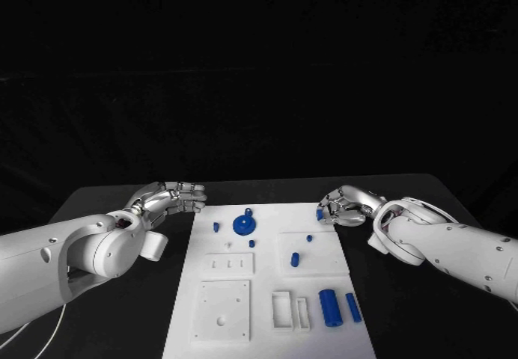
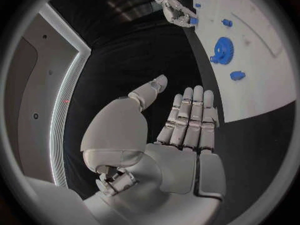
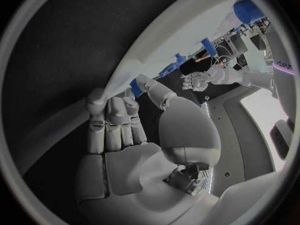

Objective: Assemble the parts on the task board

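While the left hand (image 1: 173, 199) waits spread and empty at 9 o'clock off the task board (image 1: 324, 258), the right hand (image 1: 347, 207) at 2 o'clock curls toward a blue part (image 1: 320, 215), apparently to pick it; grasp unclear.

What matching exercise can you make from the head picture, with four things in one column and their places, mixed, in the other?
Things:
1. gear
2. big cylinder
3. left hand
4. right hand

Places:
a. at the far right edge of the board, by a small blue part
b. off the board, over the table, near the board's far left corner
c. on the board, far middle
d. on the board, near right

Pairs: 1-c, 2-d, 3-b, 4-a
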`<state>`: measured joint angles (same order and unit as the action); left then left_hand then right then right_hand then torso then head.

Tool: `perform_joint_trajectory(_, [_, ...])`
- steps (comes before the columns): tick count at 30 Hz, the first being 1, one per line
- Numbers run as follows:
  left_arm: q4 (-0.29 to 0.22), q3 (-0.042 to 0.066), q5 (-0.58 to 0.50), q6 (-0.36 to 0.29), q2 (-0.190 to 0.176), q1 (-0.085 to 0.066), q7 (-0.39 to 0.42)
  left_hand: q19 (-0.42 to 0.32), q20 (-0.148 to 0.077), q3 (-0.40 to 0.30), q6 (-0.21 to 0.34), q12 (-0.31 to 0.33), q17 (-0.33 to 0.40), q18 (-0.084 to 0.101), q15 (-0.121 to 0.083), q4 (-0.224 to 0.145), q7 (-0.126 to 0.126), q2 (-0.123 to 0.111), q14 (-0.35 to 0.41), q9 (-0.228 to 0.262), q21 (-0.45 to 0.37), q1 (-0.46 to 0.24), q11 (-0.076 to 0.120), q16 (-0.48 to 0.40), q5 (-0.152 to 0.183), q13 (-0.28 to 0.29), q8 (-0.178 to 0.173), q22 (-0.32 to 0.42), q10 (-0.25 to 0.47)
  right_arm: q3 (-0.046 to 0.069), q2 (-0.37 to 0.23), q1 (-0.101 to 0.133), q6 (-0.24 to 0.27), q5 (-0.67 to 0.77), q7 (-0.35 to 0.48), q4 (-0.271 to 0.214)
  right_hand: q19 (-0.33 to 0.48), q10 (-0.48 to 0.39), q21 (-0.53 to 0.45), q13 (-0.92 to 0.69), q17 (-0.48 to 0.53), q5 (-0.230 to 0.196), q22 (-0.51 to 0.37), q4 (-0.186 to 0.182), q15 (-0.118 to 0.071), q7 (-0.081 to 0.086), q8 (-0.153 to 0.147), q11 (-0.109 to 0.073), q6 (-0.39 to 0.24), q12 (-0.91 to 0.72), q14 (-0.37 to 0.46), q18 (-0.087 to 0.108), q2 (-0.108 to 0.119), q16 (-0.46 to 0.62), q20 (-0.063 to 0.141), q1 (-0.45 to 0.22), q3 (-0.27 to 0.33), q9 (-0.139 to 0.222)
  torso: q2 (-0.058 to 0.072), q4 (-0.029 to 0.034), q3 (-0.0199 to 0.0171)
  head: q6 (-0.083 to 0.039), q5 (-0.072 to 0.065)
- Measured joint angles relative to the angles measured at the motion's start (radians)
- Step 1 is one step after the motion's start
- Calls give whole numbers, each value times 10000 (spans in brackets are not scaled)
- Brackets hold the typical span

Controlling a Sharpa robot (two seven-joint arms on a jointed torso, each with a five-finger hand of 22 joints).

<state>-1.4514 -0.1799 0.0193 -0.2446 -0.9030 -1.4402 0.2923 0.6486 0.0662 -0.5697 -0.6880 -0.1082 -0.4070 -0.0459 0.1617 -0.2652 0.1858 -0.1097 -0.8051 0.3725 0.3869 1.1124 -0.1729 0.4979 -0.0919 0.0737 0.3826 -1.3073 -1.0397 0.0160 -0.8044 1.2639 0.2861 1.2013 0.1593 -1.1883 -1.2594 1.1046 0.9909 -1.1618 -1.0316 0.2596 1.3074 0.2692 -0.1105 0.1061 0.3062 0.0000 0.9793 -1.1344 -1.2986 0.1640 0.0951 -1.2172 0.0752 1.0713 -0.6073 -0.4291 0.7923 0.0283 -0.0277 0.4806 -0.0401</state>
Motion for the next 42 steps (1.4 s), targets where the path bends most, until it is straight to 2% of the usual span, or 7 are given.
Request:
perform_joint_trajectory(4, [-6, 0, 125, 151, 40, 0, -119, 175, -165, 68, -308, -210, -42, -4, -157, 289, 36, 157, -344, 74, 136, -256, 137, 294, 0, 57, 129, -2, -340, 0, -59, 0, 256, 73, -281, -198, -2, 0, 0, 0, -13, 0, 0, 7, 0, 0, -24, 0, 0, 0, -1, 0, 0, -1, 2, 0, -106, -1, -11, 1, 16, -24, -12])
perform_joint_trajectory(7, [-16, 8, 99, 308, 92, 0, -231, 429, -315, 161, -590, -344, -160, -141, -331, 629, 27, 240, -626, 117, 270, -682, 289, 525, 61, 113, 232, -1, -649, 2, -104, 6, 431, 164, -536, -400, -2, 0, 0, 0, -13, 0, 0, 17, 1, 0, -37, 0, 0, 0, -1, 0, 1, -1, 2, 0, -178, -3, -17, 1, 20, -57, -28])
perform_joint_trajectory(14, [28, 82, 317, 661, 244, -29, -628, 1050, -616, 291, -1265, -782, -433, -157, -675, 824, -225, 338, -1328, 169, 686, -989, 662, 1060, 170, 329, 400, -1, -1459, 1, -135, 246, 669, 432, -1170, -1044, -107, 37, -2, -1, -39, -166, 0, 18, 3, 0, -52, -35, 0, 0, -3, 0, 107, -5, 35, 0, -452, -26, -27, -4, 35, -153, -23])
perform_joint_trajectory(19, [60, 165, 777, 792, 540, -383, -1137, 1562, -951, 393, -1591, -1209, -790, -157, -1054, 925, -377, 357, -1842, 148, 1177, -1183, 998, 1701, 233, 628, 407, 0, -2114, 6, 16, 393, 760, 680, -1594, -1580, -108, 38, -2, -1, -38, -270, 0, 1, 3, 0, -46, -34, 0, 0, -4, -1, 159, -5, 36, -52, -524, -38, -62, -25, 51, -188, 18])
perform_joint_trajectory(29, [5, 148, 1629, 1023, 1115, -786, -2488, 2553, -1688, 709, -1894, -2729, -1567, -156, -1819, 1242, -572, 11, -2786, -10, 2566, -1553, 1549, 3364, 370, 1692, 146, 0, -3098, 3, 398, 529, 1067, 1179, -2265, -2282, -163, 90, -2, 13, -49, -620, 0, -136, -22, -22, -4, -53, 47, 0, -60, 1, 317, 2, 57, 1, -858, -60, -184, -37, 120, -210, 175])
perform_joint_trajectory(34, [-111, 149, 2038, 1296, 1239, -981, -3056, 2658, -1882, 724, -1970, -3601, -1803, -81, -1967, 1381, -649, -145, -2786, -37, 3138, -1653, 1612, 3982, 370, 2417, 57, -8, -2886, 3, 641, 548, 1238, 1416, -2472, -2554, -163, 90, -3, 13, -58, -620, 0, -135, -21, -18, -4, -53, 52, 0, -60, 0, 398, 32, 56, 1, -907, -69, -273, -30, 155, -197, 339])
perform_joint_trajectory(42, [-82, 145, 2423, 1539, 1667, -990, -3698, 2347, -1851, 669, -1872, -3798, -1729, -64, -1901, 1605, -551, -312, -2468, -73, 3210, -1769, 1520, 4015, 370, 2685, -146, -7, -2321, 3, 797, 551, 1385, 1669, -2736, -2898, -163, 91, -3, 21, -57, -698, 0, -203, -21, -15, -4, -52, 54, 0, -60, 0, 398, 32, 55, 1, -1031, -68, -351, 3, 182, -170, 500])
